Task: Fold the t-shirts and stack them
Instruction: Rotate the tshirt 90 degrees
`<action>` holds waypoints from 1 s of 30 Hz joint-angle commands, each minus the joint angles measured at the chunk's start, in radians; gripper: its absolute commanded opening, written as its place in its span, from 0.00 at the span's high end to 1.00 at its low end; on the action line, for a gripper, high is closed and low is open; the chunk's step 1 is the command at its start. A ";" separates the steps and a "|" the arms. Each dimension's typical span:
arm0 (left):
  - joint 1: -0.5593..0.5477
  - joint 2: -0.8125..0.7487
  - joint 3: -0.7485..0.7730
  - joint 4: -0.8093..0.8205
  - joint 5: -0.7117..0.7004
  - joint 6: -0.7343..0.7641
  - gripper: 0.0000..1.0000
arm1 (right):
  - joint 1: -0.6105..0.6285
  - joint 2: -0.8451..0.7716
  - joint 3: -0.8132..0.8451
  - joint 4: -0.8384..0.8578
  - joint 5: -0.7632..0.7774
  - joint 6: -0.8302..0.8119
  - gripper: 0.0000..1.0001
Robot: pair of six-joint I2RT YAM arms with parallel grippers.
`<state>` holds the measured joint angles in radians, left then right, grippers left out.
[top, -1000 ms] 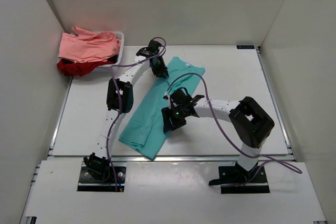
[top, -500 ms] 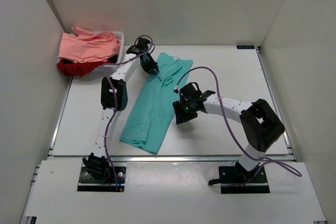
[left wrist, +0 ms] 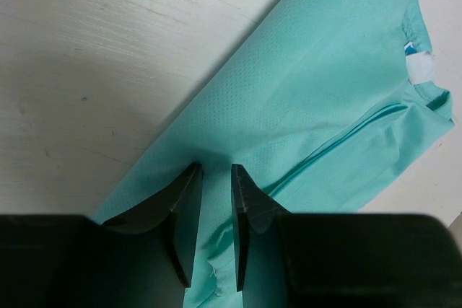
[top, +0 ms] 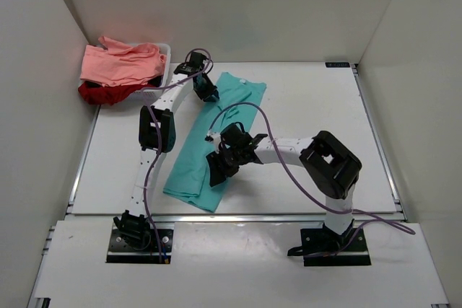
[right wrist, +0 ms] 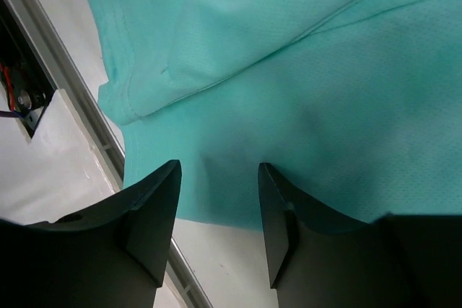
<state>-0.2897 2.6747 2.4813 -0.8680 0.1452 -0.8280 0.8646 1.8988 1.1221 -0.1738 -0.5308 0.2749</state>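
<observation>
- Since the earlier frame, our right gripper (top: 219, 167) has swung from the bare table (top: 310, 106) beside the shirt onto the cloth, lower in the frame. Our left gripper (top: 206, 91) has barely shifted.
- We see the teal t-shirt (top: 189, 171) lying on the table as a long, narrow band. It runs on a slant from upper centre down towards lower left, already doubled lengthwise.
- In the left wrist view, our left gripper (left wrist: 215, 171) sits at the band's collar end. Its jaws are nearly together, with the teal t-shirt (left wrist: 325, 106) lying flat beneath them. We judge it resting part open on the cloth, probably to pin this end while the other is worked.
- In the right wrist view, our right gripper (right wrist: 216, 167) hangs with jaws wide apart above the teal t-shirt (right wrist: 325, 70), close to the hem corner. It grips nothing.
- We read that placing as a line-up for pinching the lower end, so the band can be folded up towards the collar.
- Our salmon pink t-shirt (top: 119, 63) and dark red t-shirt (top: 97, 94) wait heaped in the white basket (top: 164, 63) at upper left, unfolded, well apart from both grippers.
- We judge the task early: one shirt half folded, and no stack begun.
</observation>
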 commanded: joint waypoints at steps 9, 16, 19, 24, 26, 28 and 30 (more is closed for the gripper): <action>0.032 -0.107 -0.082 0.000 -0.015 0.009 0.65 | -0.164 -0.101 -0.212 -0.214 0.157 -0.106 0.55; 0.023 -0.090 -0.046 0.011 0.033 0.010 0.61 | -0.136 -0.142 -0.231 -0.219 0.129 -0.143 0.54; 0.026 -0.076 0.054 -0.012 0.088 0.007 0.57 | -0.142 -0.162 -0.168 -0.256 0.164 -0.161 0.53; 0.027 -0.172 0.114 -0.063 0.151 0.041 0.43 | -0.193 -0.283 -0.007 -0.381 0.198 -0.175 0.40; 0.035 -0.260 0.037 -0.103 0.159 0.092 0.41 | -0.209 -0.329 0.036 -0.438 0.225 -0.169 0.37; 0.027 -0.442 -0.115 -0.150 0.122 0.195 0.41 | -0.239 -0.388 0.042 -0.479 0.251 -0.131 0.36; -0.003 -0.619 -0.465 -0.137 0.064 0.272 0.40 | -0.263 -0.455 -0.005 -0.507 0.272 -0.083 0.35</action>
<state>-0.2676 2.3444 2.2768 -0.9329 0.2455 -0.6937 0.6315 1.5494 1.1202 -0.5770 -0.3195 0.1425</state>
